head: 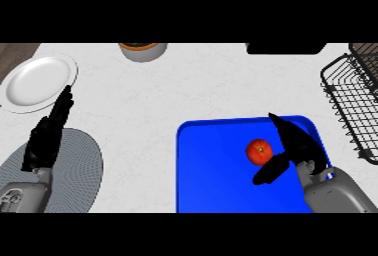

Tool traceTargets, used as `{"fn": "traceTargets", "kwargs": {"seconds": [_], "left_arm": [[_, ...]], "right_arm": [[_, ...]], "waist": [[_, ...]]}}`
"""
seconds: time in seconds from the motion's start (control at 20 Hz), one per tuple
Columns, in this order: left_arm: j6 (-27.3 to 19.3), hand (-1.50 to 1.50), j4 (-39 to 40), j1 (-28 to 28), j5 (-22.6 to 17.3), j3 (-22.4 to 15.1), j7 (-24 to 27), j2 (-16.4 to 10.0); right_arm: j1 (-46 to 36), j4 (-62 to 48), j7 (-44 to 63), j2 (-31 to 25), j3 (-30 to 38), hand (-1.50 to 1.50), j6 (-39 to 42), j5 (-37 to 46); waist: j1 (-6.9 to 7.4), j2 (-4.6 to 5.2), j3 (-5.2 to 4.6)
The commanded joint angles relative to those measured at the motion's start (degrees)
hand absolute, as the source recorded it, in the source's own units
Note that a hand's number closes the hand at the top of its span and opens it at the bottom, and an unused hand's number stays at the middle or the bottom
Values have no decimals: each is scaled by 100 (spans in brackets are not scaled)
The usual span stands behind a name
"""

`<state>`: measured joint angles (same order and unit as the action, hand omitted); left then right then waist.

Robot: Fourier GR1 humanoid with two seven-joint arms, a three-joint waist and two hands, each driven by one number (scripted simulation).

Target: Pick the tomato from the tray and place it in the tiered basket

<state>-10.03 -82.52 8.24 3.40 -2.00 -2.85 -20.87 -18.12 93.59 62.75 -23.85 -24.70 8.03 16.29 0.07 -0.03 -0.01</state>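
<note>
Head view: white speckled counter point(184, 85). Round red tomato point(258, 151) on flat blue tray point(214, 175); right hand point(301, 147) open, spread around it, not closed. Left hand point(48, 134) straight-fingered, holding nothing.

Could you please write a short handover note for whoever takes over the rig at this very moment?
Left hand: open, resting at the view's left above the grey mat, holding nothing.
Right hand: open over the blue tray, fingers and thumb either side of the tomato, not closed on it.
Tomato: on the tray's right half.
Tiered basket: at the view's right edge, beyond the tray.
Done: the right hand is at the tomato.
Left: grasp, lift, carry right, place in the basket.
</note>
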Motion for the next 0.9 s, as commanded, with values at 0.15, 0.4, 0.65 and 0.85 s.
{"fn": "traceTargets", "kwargs": {"seconds": [0.15,0.4,0.65,0.85], "left_arm": [[147,0,104,256,155,119,-154,134],[235,0,28,122,256,196,-26,195],[400,0,-262,-197,291,287,-180,280],[423,0,-112,165,370,362,-292,302]], "right_arm": [[19,-206,494,403,165,-150,385,268],[-399,-1374,-228,785,471,-150,371,425],[19,-1363,-454,1079,387,-150,341,795],[92,-1470,-426,1294,398,150,606,637]], "waist": [[-9,1,0],[26,8,1],[17,1,1],[-4,4,1]]}}
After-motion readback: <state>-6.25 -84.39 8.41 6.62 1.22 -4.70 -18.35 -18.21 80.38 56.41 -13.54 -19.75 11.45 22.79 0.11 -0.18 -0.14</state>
